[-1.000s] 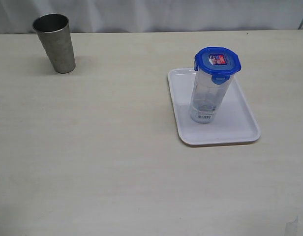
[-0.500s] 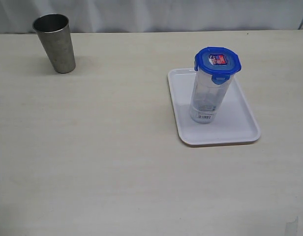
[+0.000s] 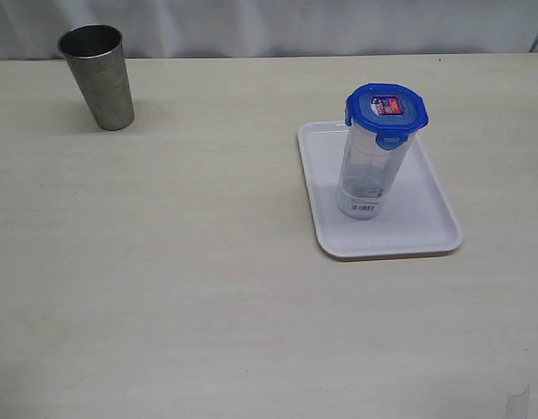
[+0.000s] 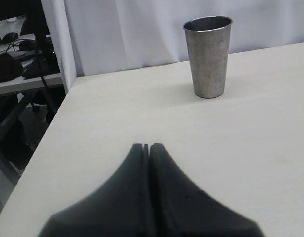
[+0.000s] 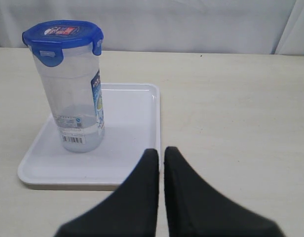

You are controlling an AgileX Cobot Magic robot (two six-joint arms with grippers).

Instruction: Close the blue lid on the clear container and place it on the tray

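The clear container [image 3: 370, 170] stands upright on the white tray [image 3: 426, 218], with the blue lid [image 3: 386, 111] sitting on its top. In the right wrist view the same container [image 5: 75, 98], lid [image 5: 63, 35] and tray [image 5: 132, 143] show, and my right gripper [image 5: 161, 151] is shut with nothing in it, held back from the tray's near corner. My left gripper [image 4: 148, 146] is shut and empty, over bare table some way from the steel cup. Neither gripper shows in the exterior view.
A tapered steel cup [image 3: 98, 76] stands at the far left of the table; the left wrist view has this cup [image 4: 208, 56] too. The table's left edge [image 4: 53, 118] drops off beside the left gripper, with clutter beyond it.
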